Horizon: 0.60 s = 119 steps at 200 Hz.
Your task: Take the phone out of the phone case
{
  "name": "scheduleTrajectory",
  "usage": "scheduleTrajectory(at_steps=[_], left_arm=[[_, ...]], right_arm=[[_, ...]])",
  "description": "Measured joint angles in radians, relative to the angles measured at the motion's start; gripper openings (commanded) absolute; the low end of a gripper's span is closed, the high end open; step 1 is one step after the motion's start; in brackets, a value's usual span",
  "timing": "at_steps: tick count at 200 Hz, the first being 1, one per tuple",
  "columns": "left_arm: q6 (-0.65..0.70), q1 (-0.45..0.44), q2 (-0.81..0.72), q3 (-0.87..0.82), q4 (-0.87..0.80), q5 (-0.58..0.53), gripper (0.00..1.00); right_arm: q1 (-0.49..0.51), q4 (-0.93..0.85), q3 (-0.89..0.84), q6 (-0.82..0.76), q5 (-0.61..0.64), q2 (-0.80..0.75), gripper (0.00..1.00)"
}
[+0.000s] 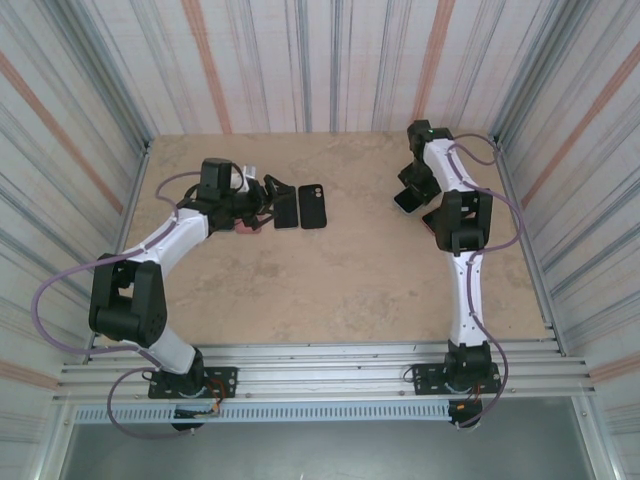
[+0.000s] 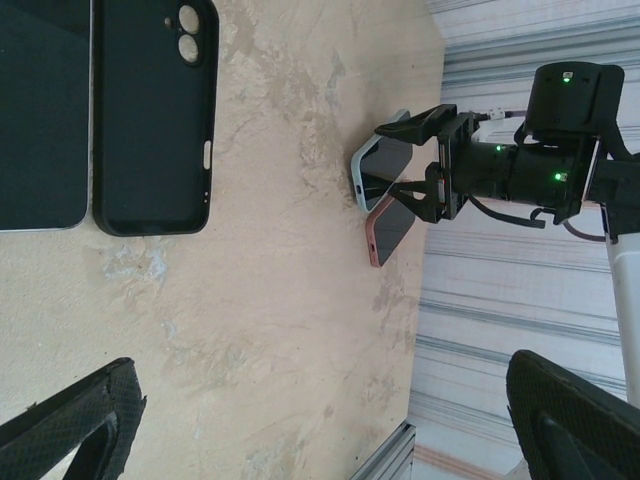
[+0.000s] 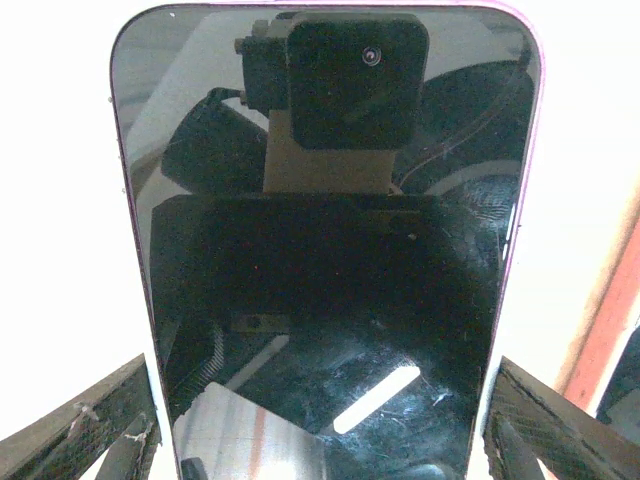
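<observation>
- We see the left gripper spread wide and empty, at the table's ten o'clock.
- At its three o'clock lies a dark phone, with an empty black case just beside it.
- At two o'clock, the right gripper clasps a blue-edged phone by its sides.

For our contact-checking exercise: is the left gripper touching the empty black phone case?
Apart. The left wrist view shows bare table between the open left gripper and the black phone case.
</observation>
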Motion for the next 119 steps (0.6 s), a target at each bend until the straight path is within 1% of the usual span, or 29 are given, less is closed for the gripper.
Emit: scheduleTrajectory(at_steps=[38, 53, 94, 119], left_arm=[[0.001, 0.000, 0.000, 0.008, -0.001, 0.000, 0.96], [0.003, 0.000, 0.001, 0.017, -0.001, 0.000, 0.96], [0.021, 0.000, 0.020, 0.057, -0.001, 0.002, 0.93], [0.040, 0.000, 0.038, 0.087, 0.000, 0.016, 0.91]], right_arm=[[0.038, 0.038, -0.079, -0.049, -0.011, -0.080, 0.42], [0.058, 0.082, -0.149, -0.090, -0.013, -0.134, 0.43], [0.124, 0.293, -0.495, -0.241, -0.053, -0.373, 0.44], [0.162, 0.406, -0.649, -0.322, -0.099, -0.486, 0.45]])
